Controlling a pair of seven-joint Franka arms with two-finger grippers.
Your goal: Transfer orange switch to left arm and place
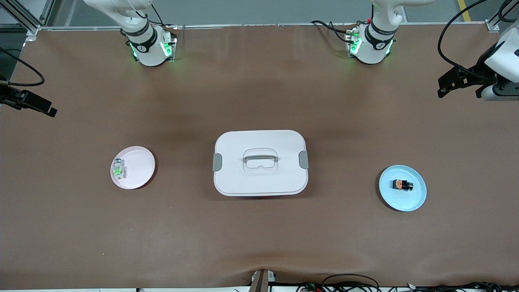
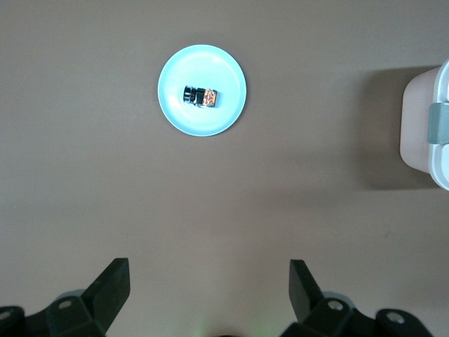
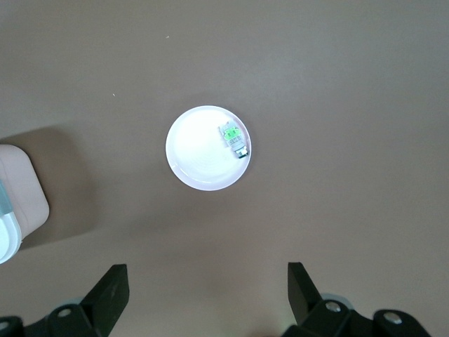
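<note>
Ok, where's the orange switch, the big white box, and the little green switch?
orange switch [image 1: 402, 185], front view, its orange middle.
box [image 1: 263, 182], front view, bare lid below the handle.
green switch [image 3: 233, 137], right wrist view, its green middle.

orange switch on blue plate | box mid-table (lid on) | green switch on pink plate

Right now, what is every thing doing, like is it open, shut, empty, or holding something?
Big white plastic box: lid on, grey latches at both short sides.
Round blue plate: holds the tiny black switch with an orange middle.
Round pink plate: holds the pale switch with a green middle near its rim.
Left gripper: open, empty, above the table.
Right gripper: open, empty, above the table.
</note>
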